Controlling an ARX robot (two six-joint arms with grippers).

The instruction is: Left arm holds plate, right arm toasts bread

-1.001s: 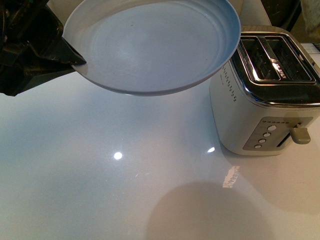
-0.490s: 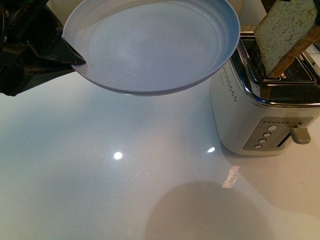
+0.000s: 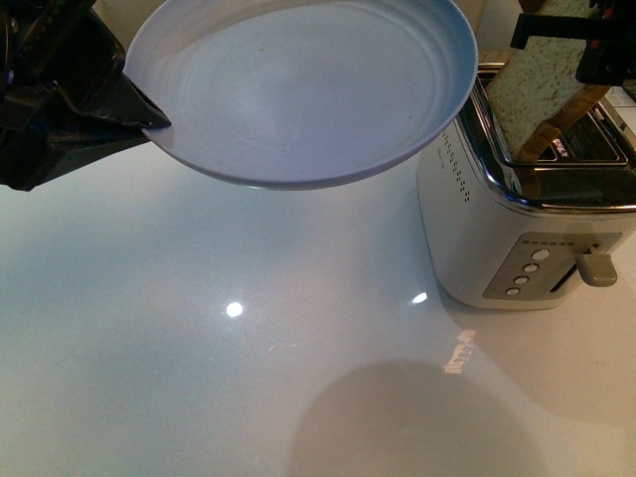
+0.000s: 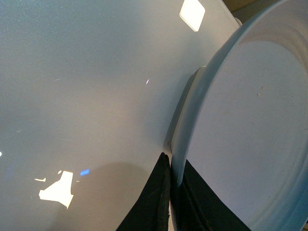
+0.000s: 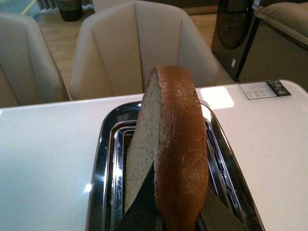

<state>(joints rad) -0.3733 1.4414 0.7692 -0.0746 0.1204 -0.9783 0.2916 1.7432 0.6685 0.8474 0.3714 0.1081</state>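
The plate point(image 3: 298, 89) is clamped by the left gripper point(image 3: 149, 117); the bread point(image 3: 535, 94), right at the toaster point(image 3: 497, 224) slot, by the right gripper point(image 3: 571, 45).

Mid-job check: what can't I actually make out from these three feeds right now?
1. Bread lower edge: the slice itself covers it in the right wrist view.
2. Right pincer: largely cut off by the front view's top edge.
3. Left pincer on the plate: cut by the left wrist view's edge, grip depth unclear.
4. Toaster buttons: markings too small, front view.
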